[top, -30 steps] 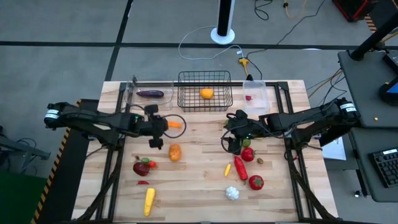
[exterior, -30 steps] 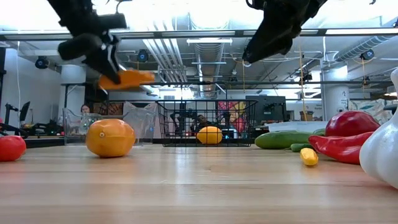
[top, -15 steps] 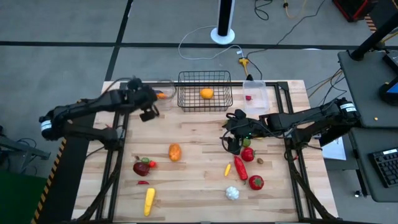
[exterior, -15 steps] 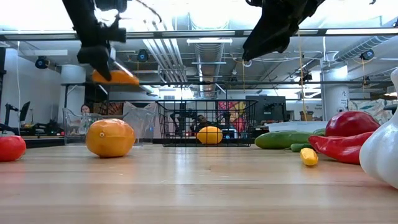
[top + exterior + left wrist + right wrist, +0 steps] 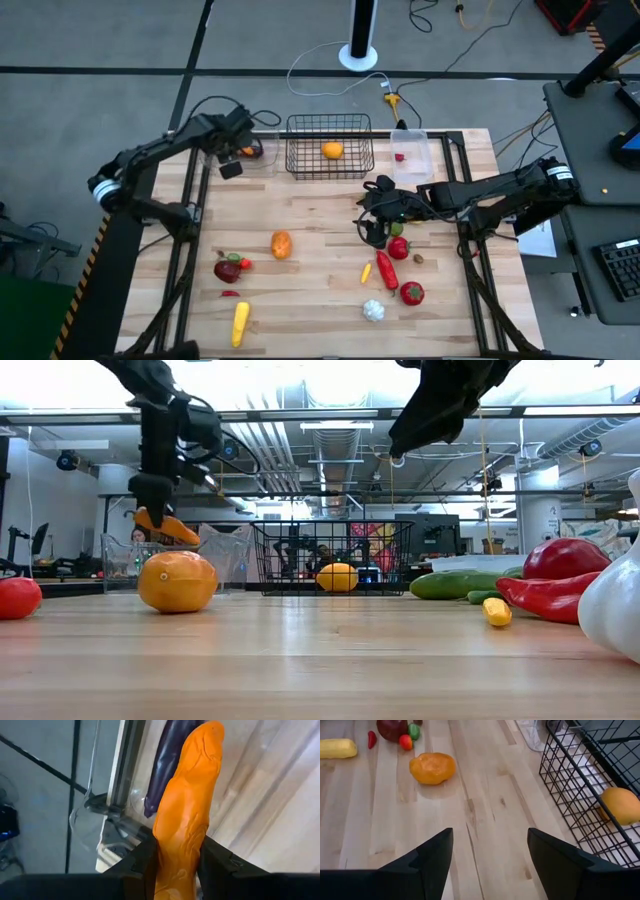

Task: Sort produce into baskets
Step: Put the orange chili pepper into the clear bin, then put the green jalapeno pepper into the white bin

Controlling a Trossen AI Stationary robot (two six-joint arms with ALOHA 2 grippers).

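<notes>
orange carrot (image 5: 186, 805): pinched between the 2 fingers of the left claw (image 5: 177, 865), pointing out past the fingertips; in the low view it hangs above desk level, tilted, tip down.
left claw position: over the wide clear bin (image 5: 215, 150) at the far left corner of the desk (image 5: 320, 270), just beside the black wire basket (image 5: 330, 160).
bin contents: 1 purple eggplant (image 5: 167, 762) lies along the bin floor, right under the carrot as the left wrist view shows it.
step in hand: judged to be the drop of the carrot into the clear bin.
how to do it well: lower until the carrot tip sits inside the bin walls, keep it beside the eggplant and not across it, then part the fingers without swinging.
risk: a release from this height may bounce the carrot off the eggplant or the rim.
right claw (image 5: 490, 865): fingers spread wide and holding nothing, hovering mid-desk near the red pepper (image 5: 398, 247) and the cucumber (image 5: 455, 584).
still on the desk: orange fruit (image 5: 281, 244), corn (image 5: 240, 322), garlic (image 5: 373, 311), tomato (image 5: 411, 293).
</notes>
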